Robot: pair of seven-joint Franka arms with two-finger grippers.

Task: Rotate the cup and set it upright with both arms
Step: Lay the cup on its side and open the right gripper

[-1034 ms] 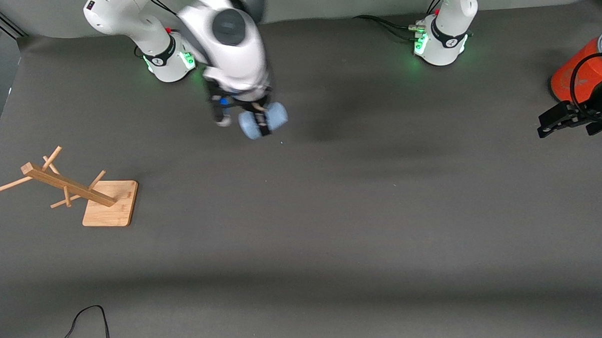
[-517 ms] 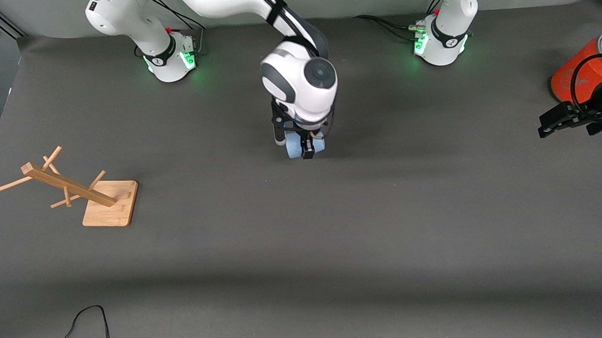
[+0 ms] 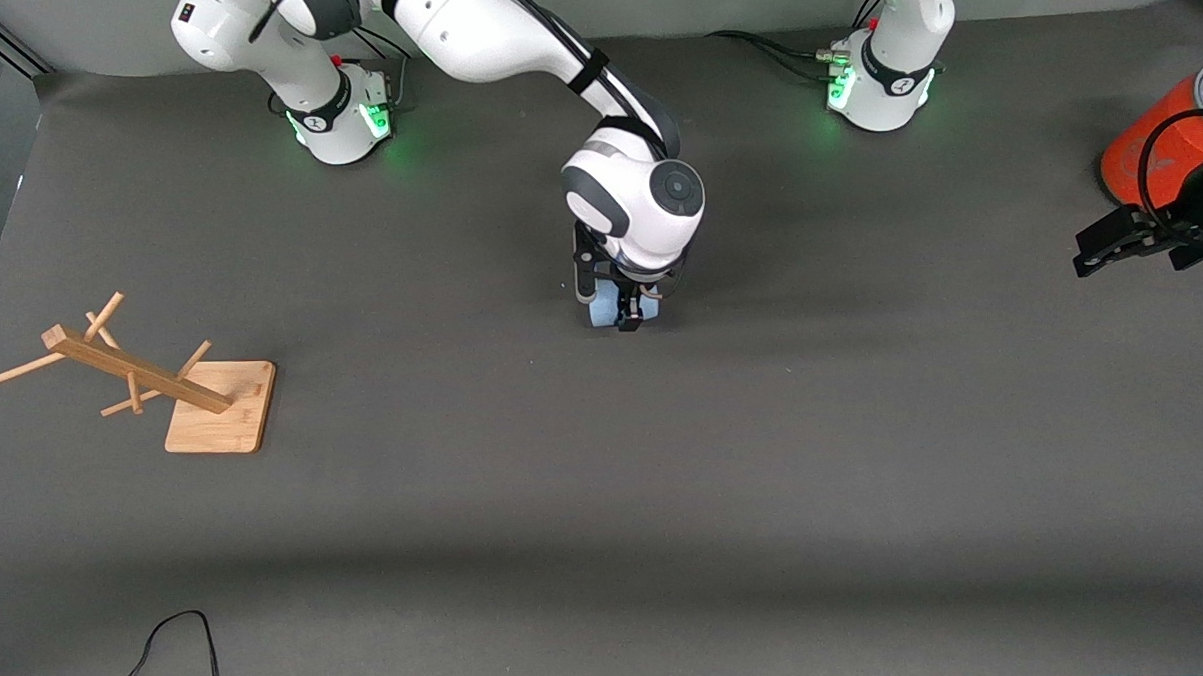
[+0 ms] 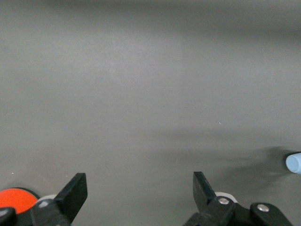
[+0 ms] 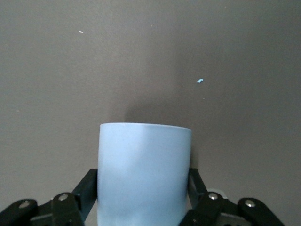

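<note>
Right gripper point(image 3: 623, 312) over the middle of the table point(image 3: 667, 496), clamped on the cup point(image 3: 605, 306). In the front view only a sliver of light blue shows under the white wrist, between the black fingers. In the right wrist view the cup point(image 5: 144, 174) fills the space between the two fingers point(image 5: 87, 190), one pressed to each side of its wall, its flat end pointing away from the camera toward the grey mat. Whether the cup touches the table cannot be told. Right arm reaches out from its base point(image 3: 338, 112) in a long bend to this spot.

Left gripper point(image 3: 1128, 240) at the left arm's end of the table, jaws spread wide with nothing between them. Left wrist view shows both fingertips point(image 4: 75, 190) well apart over bare mat, and the blue cup point(image 4: 294, 163) as a small patch far off at the frame's edge. Left arm waits there, its base point(image 3: 883, 83) well apart from its hand.

Orange cylinder point(image 3: 1160, 148) with a grey lid stands just beside the left gripper, partly crossed by a black cable. Wooden rack point(image 3: 137, 374) on a square base sits toward the right arm's end of the table, well apart from the cup. Black cord point(image 3: 177, 643) loops along the table edge nearest the front camera.
</note>
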